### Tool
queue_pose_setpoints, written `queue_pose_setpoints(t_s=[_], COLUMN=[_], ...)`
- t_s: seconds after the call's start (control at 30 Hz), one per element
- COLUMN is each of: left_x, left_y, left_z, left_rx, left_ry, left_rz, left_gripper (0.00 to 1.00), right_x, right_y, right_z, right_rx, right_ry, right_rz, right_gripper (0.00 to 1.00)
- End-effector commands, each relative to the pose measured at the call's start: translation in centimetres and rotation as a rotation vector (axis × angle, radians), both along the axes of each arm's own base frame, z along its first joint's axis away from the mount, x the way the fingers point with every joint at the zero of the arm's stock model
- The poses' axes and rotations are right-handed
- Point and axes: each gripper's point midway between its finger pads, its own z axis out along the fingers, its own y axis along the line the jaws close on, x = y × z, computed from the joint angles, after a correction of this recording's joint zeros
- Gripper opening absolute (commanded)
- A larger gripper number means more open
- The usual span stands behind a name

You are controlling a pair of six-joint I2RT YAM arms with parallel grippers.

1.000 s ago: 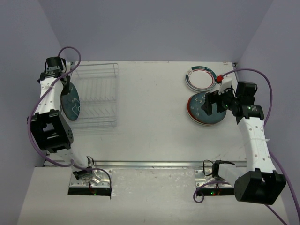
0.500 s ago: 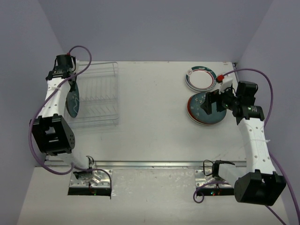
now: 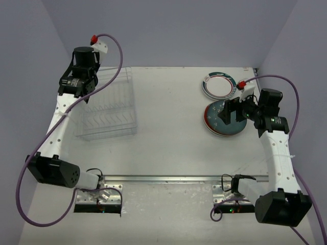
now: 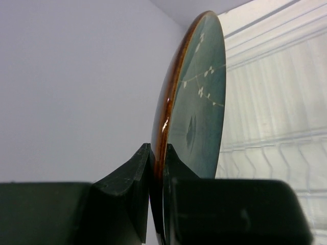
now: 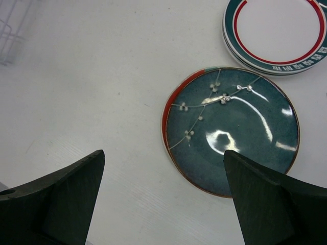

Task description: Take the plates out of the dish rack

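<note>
My left gripper (image 4: 158,153) is shut on the lower rim of a teal plate (image 4: 199,97) with a brown-orange edge, holding it upright and edge-on. In the top view this gripper (image 3: 77,88) is raised over the back-left corner of the wire dish rack (image 3: 107,107), and the wrist hides the plate. No other plates show in the rack. My right gripper (image 3: 228,113) is open and hovers over a red-rimmed teal plate (image 5: 230,132) lying flat on a stack on the table. A white plate with green and red rings (image 5: 276,30) lies just behind it.
The unloaded plates (image 3: 220,84) lie in two stacks at the back right of the white table. Purple walls close in the left, back and right sides. A corner of the rack (image 5: 9,30) shows at the right wrist view's top left.
The left arm has lifted the teal plate up out of the rack and swung toward the back wall. The rack has shifted slightly. The right arm has not moved.
</note>
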Motion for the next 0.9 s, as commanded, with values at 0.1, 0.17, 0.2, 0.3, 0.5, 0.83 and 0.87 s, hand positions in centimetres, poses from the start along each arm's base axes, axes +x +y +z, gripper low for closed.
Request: queue_pose_setpoints(t_s=[0.1,0.17,0.2,0.3,0.5,0.83,0.87], left_x=[-4.0,-6.2,-7.0,-9.0,-12.4,-14.1,-14.3], left_y=[-11.8,-16.3,-17.8,-21.2,-25.3,-26.9,-27.0], left_z=[5.4,4.3,3.8,2.6,-0.2,-2.4,-2.5], left_rx=[-0.488,-0.653,-0.711,-0.835,-0.999,-1.034,-1.033], left_ry=[-0.114,-0.025,0.016,0.123,0.300,0.402,0.407], left_rz=[-0.528,-0.724,-0.782,-0.910,-1.065,-1.115,-1.121], left_gripper=[0.00,0.00,0.00,0.00,0.00,0.00,0.00], right_x=[-1.5,-2.2,-2.5,-3.0,-4.1,-5.9,-5.8], right_y=[4.8,6.1,6.7,7.9,12.5,20.9,21.5], right_z=[2.0,2.5,2.8,4.0,4.8,2.9,2.8], right_rx=[0.262,0.341,0.380,0.443,0.483,0.446,0.447], right_ry=[0.013,0.045,0.063,0.086,0.151,0.299,0.313], right_rz=[0.157,0.213,0.236,0.291,0.421,0.596,0.604], right_gripper=[0.99,0.99,0.99,0.99,0.99,0.99,0.99])
